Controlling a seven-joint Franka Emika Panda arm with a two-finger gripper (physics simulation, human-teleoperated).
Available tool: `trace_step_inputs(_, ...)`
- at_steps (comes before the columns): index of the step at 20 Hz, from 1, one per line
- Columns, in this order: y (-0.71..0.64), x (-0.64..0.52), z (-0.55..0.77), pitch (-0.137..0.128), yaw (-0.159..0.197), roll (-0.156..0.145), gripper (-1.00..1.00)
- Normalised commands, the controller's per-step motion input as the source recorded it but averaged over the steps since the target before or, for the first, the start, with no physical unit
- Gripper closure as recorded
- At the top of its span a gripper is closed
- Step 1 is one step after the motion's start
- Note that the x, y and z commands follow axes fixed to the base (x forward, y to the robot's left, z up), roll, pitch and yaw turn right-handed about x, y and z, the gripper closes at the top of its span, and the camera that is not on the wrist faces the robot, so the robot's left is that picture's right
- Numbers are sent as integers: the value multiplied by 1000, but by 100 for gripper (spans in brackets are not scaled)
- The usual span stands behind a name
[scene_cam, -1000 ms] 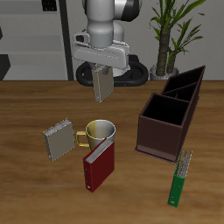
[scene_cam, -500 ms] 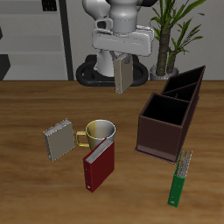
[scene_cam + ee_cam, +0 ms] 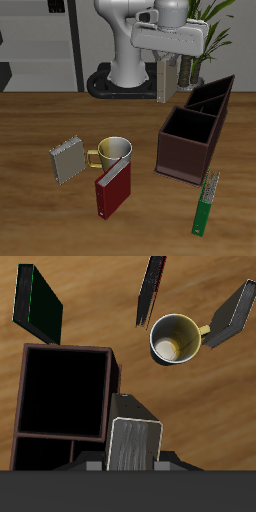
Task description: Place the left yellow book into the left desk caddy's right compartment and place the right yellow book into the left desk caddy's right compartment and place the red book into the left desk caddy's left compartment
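Note:
My gripper (image 3: 165, 66) is shut on the left yellow book (image 3: 165, 82), a grey-tan book hanging upright, high above the table beside the dark brown desk caddy (image 3: 186, 160). In the wrist view the held book (image 3: 135, 442) sits at the caddy's wall (image 3: 112, 396), near the divider between its two bins. The right yellow book (image 3: 67, 159) stands beside the mug (image 3: 115, 151). The red book (image 3: 113, 190) stands in front of the mug. Both also show in the wrist view: the red book (image 3: 152, 289) and the other grey-tan book (image 3: 236, 312).
A slim green book (image 3: 207, 204) lies near the table's front edge, in front of the caddy. A potted plant (image 3: 192, 50) stands behind the caddy, near the gripper. The robot's base (image 3: 125, 75) is at the back.
My gripper has carried the grey-tan book sideways from above the mug toward the caddy, and a little higher. Nothing on the table moved.

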Motion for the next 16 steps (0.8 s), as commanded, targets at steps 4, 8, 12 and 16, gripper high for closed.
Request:
trace_step_inputs(4, 492, 402, 335, 1, -60, 20, 100)
trace_step_inputs(8, 226, 193, 208, 6, -72, 9, 100)
trace_step_inputs(12, 225, 391, 114, 32, -62, -23, 100)
trace_step_inputs(16, 216, 270, -15, 25, -22, -4, 100)
